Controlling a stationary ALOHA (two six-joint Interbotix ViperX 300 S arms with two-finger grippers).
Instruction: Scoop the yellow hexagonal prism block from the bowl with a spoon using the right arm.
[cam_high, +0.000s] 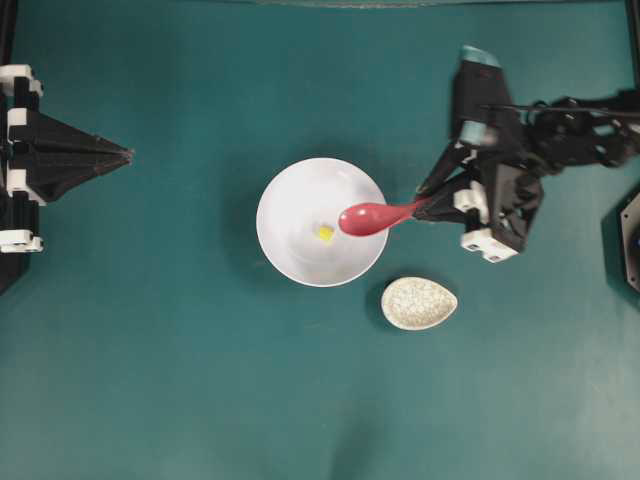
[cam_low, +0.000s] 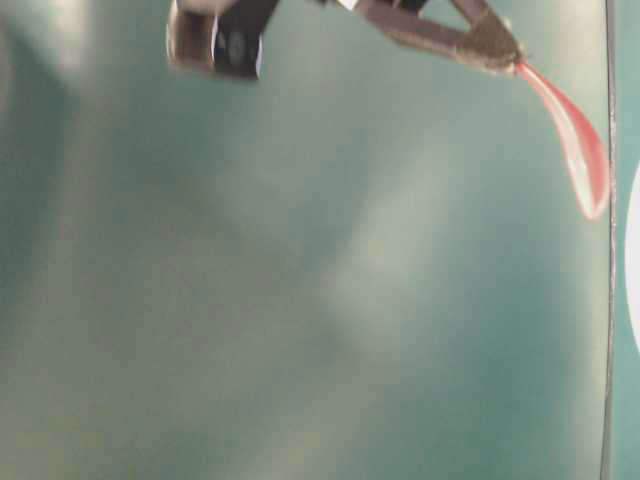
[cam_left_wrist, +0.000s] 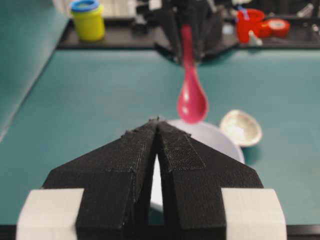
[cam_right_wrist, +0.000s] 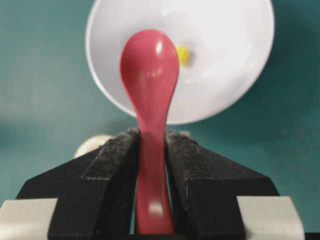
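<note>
- A teal green tabletop (cam_high: 150, 350) is filling the whole overhead view, matte and unmarked apart from soft shadows lying beside the objects.
- The white bowl (cam_high: 290, 195) is sitting near the middle of that surface, and the yellow hexagonal prism block (cam_high: 325, 233) is lying inside it, near the bowl's centre, on the bowl floor.
- The right gripper (cam_right_wrist: 151, 145) is reaching in from 3 o'clock, its two black jaws clamping on the handle of the red-pink spoon (cam_high: 372, 217).
- The spoon's scoop is hanging above the bowl's 3 o'clock rim, just beside the block in the overhead view and apart from it; in the left wrist view the scoop is clearly hovering in the air over the bowl.
- A small speckled teardrop dish (cam_high: 418, 303) is resting on the tabletop at about 5 o'clock from the bowl, near it but not touching.
- The left gripper (cam_left_wrist: 157, 122) is sitting at the 9 o'clock edge of the overhead view, well apart from the bowl, its jaws pressing together at the tips with nothing between them.
- Beyond the tabletop's far edge, the left wrist view is showing a dark shelf carrying a yellow tub with a blue lid (cam_left_wrist: 87, 20) and some red items (cam_left_wrist: 260, 25), blurred.
- The table-level view is showing mostly blurred green surface.
</note>
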